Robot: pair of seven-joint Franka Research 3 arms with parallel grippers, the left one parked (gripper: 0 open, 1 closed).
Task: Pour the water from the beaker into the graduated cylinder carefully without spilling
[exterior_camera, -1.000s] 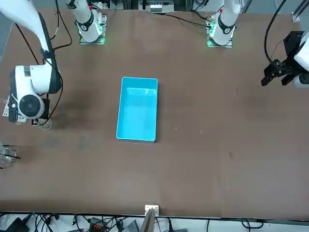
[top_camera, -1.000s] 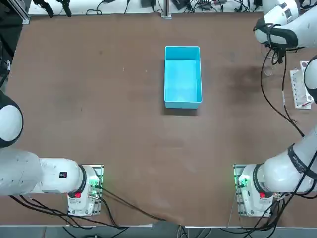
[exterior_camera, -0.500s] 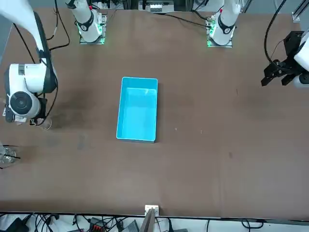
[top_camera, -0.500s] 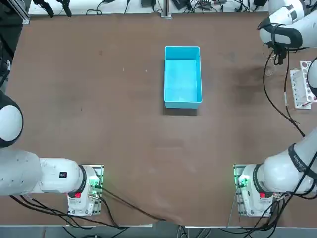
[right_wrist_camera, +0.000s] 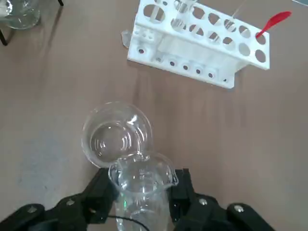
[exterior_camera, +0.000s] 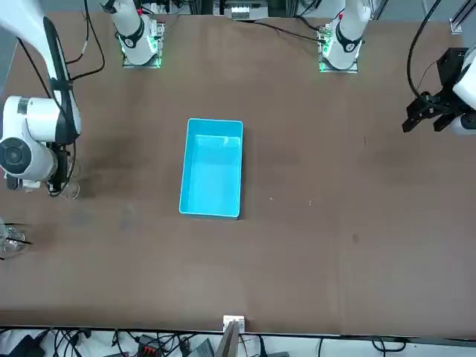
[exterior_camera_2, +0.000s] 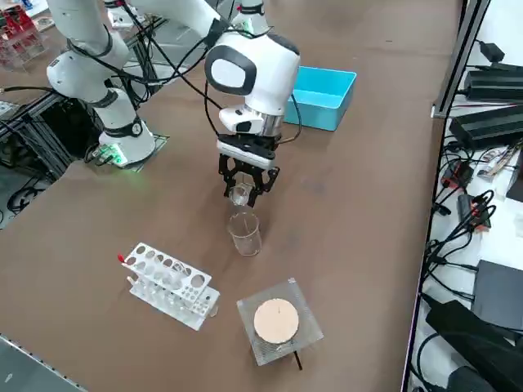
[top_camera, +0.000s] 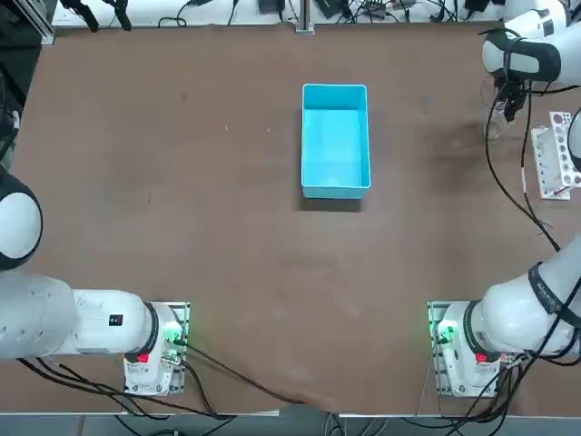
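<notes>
Right gripper [right_wrist_camera: 142,202] clamped on beaker [right_wrist_camera: 142,180] — poised beside graduated cylinder [right_wrist_camera: 117,134] — next, tip slowly over its mouth.

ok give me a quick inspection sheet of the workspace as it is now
surface: brown table, no spill seen
job's things: beaker held just above the rim of the graduated cylinder, which stands upright on the table
clutter: blue bin; white tube rack; wire gauze with white disc
end effector: right end effector shut on beaker
cables: black cables along the arm
surroundings: cables and equipment past the table edge
</notes>
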